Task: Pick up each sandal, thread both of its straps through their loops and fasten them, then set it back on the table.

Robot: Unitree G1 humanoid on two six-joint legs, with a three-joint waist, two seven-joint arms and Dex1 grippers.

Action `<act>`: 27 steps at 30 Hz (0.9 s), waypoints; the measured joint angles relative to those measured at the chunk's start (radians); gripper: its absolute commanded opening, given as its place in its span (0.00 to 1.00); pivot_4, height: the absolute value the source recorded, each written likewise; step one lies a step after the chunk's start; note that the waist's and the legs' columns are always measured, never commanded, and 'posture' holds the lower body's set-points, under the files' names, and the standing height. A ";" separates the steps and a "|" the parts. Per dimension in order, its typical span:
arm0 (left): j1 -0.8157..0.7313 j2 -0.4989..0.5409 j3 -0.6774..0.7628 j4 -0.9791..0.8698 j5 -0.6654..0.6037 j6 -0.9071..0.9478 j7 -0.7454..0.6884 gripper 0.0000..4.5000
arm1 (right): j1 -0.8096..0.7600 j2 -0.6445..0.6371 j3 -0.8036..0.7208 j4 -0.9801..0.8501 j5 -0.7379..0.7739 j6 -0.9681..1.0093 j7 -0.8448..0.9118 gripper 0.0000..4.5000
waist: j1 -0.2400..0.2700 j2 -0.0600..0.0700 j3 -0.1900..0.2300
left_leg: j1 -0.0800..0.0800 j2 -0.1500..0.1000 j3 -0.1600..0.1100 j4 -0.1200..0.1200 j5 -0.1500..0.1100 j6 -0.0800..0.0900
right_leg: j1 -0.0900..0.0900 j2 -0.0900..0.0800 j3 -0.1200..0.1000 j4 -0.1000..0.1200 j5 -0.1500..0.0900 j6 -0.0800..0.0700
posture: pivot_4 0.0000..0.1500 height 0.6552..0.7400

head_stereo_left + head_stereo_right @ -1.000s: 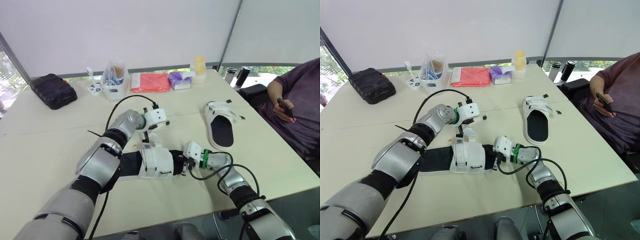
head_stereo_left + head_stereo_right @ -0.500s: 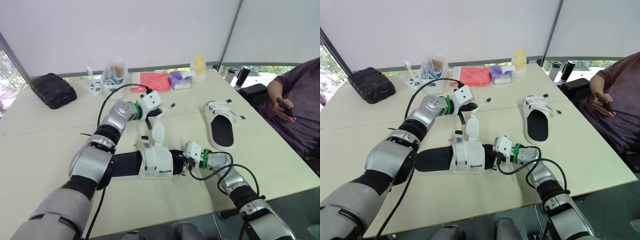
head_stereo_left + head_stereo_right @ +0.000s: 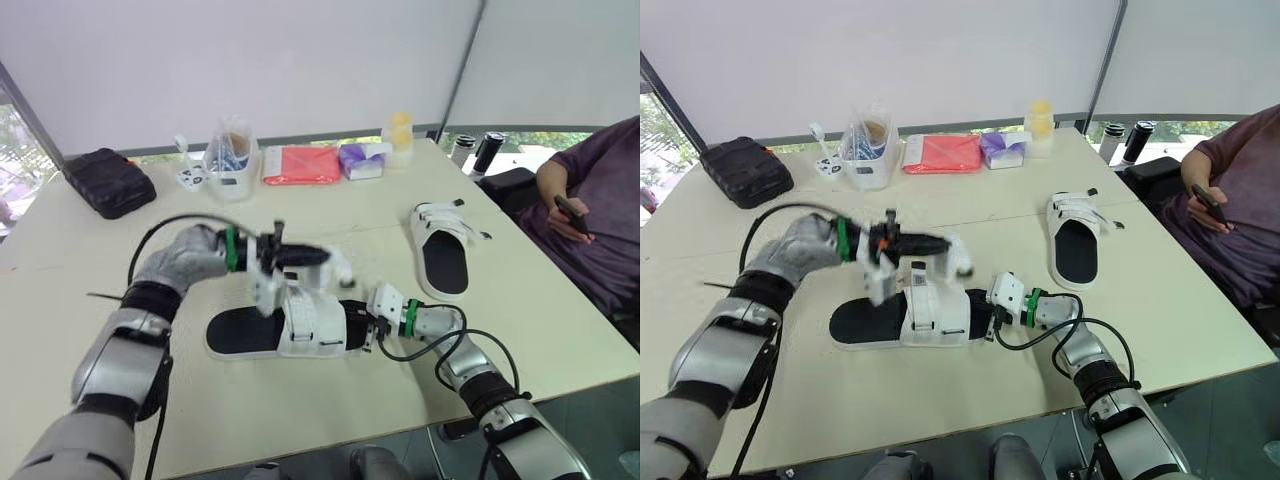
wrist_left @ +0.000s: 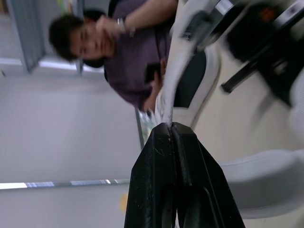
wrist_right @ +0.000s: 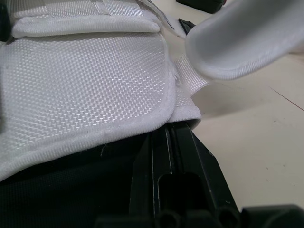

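White straps over a black sole: the sandal lies flat on the table in front of the robot. Its long axis runs left to right, with the open black footbed to the left and the strapped end to the right. The left pincer is pressed together on 1 strap, held up above the sandal. The right pincer is closed on the sandal's right end, under the white upper. A 2nd sandal lies well apart to the right, its long axis pointing away from the robot, near a seated person.
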 measured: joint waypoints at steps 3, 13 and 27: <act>0.048 0.001 0.054 -0.095 0.130 -0.079 0.116 0.01 | 0.001 0.000 0.000 0.002 0.000 0.000 -0.003 0.00 | 0.001 0.000 0.000 | 0.000 0.000 0.000 0.000 0.000 0.000 | 0.002 0.000 0.000 0.000 0.000 0.000 | 1.00 1.00; 0.083 0.022 0.087 -0.182 0.553 -0.075 0.497 0.74 | -0.005 0.002 0.004 0.011 -0.001 0.000 -0.003 0.00 | -0.002 0.002 -0.001 | 0.001 0.000 0.000 0.000 0.000 0.001 | 0.003 0.000 -0.001 0.001 0.001 0.002 | 1.00 1.00; 0.362 0.163 -0.056 -0.511 -0.534 0.888 0.031 0.95 | -0.002 0.001 0.004 0.011 -0.001 -0.013 -0.004 0.00 | -0.006 0.009 0.001 | 0.000 0.000 -0.001 0.000 0.000 0.001 | 0.001 0.000 -0.003 0.002 0.000 0.000 | 1.00 1.00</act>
